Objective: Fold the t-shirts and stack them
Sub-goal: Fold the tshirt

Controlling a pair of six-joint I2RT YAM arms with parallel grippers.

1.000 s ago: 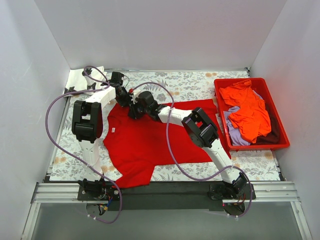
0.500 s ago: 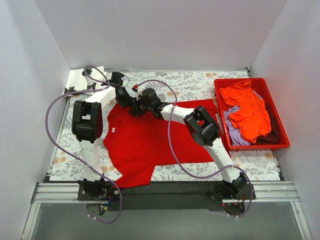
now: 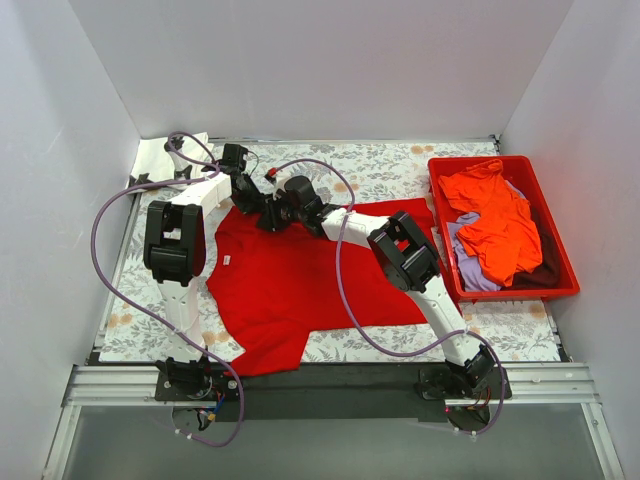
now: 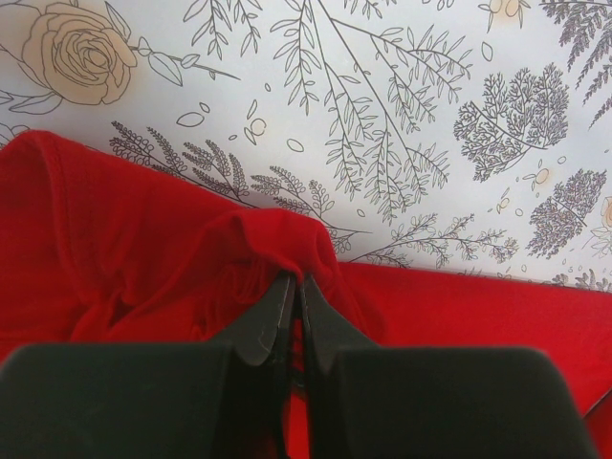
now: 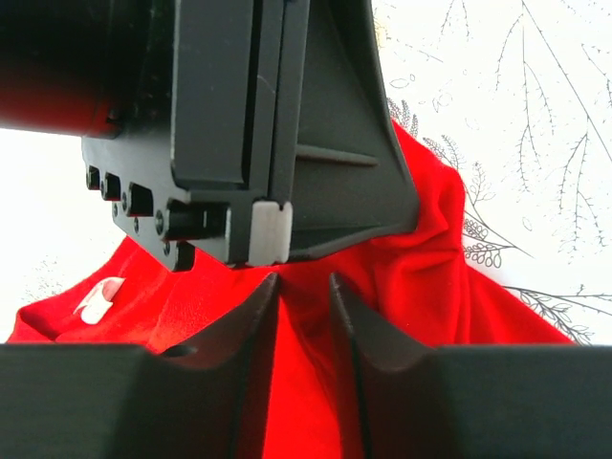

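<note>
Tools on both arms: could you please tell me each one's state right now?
Left tool: closed on a fold of the red t-shirt.
Right tool: narrowly apart over the red t-shirt; grip cannot be told.

In the top view, the left arm (image 3: 180, 240) and the right arm (image 3: 405, 255) both reach up the frame and meet a little left of the middle. The left gripper (image 4: 295, 287) has its fingers pressed tight together, nipping the red t-shirt (image 4: 143, 258). The right gripper (image 5: 304, 287) has a small gap between its fingers.
</note>
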